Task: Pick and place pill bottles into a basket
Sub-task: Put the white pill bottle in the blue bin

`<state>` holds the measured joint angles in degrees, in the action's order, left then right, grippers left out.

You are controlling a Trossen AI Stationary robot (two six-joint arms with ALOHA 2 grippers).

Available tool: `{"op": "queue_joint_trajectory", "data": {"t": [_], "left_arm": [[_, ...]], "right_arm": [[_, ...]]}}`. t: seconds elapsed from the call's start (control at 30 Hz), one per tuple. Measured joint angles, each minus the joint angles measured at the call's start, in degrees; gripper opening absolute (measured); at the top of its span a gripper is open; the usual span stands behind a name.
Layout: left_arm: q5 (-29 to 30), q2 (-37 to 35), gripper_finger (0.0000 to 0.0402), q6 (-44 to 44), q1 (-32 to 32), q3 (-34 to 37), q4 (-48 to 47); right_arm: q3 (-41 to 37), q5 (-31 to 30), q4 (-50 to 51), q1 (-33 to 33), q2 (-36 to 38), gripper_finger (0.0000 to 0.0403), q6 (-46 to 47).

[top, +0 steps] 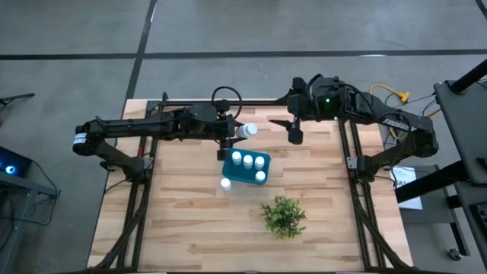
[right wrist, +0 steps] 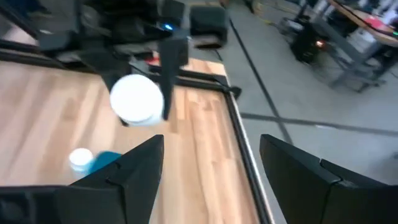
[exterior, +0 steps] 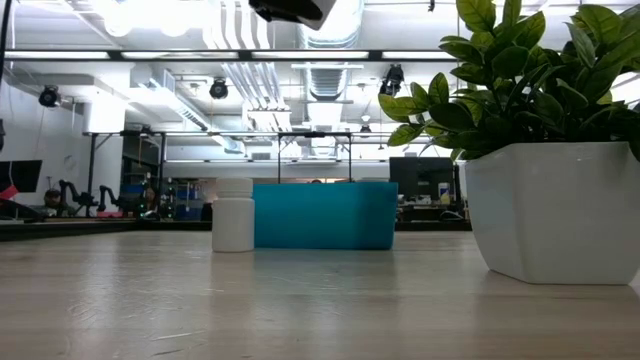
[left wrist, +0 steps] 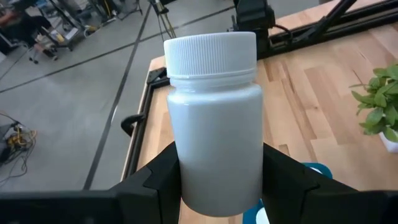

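Observation:
My left gripper (top: 234, 135) is shut on a white pill bottle (top: 245, 130), held in the air just beyond the far edge of the teal basket (top: 245, 173). Four white bottles stand in the basket, among them one at its far left (top: 237, 157). Another bottle (top: 226, 183) stands upright on its base on the table by the basket's near left corner; it also shows in the low view (exterior: 232, 214). My right gripper (top: 294, 135) is open and empty, to the right of the held bottle. My left gripper pinches the bottle's white body (left wrist: 214, 155) between its two fingers (left wrist: 158, 183), on the half away from the cap. The fingers come slanting down from the table's left and lie along the bottle. The bottle lies on its side, lifted clear, its ribbed cap (left wrist: 211, 53) toward the table's right.
A small green plant (top: 283, 216) in a white pot (exterior: 550, 210) stands near and right of the basket. Black frame rails run along the table's far, left and right edges. Bare wood lies at the near left.

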<state>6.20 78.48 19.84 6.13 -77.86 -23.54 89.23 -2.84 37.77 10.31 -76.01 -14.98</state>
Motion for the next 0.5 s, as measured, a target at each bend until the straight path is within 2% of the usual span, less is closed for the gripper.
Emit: {"op": "queue_joint_trajectory", "data": {"t": [0.27, 0.5], "left_arm": [[0.1, 0.1, 0.0150, 0.0, 0.4, 0.3, -1.8], [0.1, 0.1, 0.0150, -0.1, 0.3, 0.5, -3.5]], "right_arm": [[-0.1, -1.9, 1.3, -2.1, 0.0, 0.0256, 0.7], [0.4, -1.8, 2.6, -4.1, -2.8, 0.0256, 1.7]]}}
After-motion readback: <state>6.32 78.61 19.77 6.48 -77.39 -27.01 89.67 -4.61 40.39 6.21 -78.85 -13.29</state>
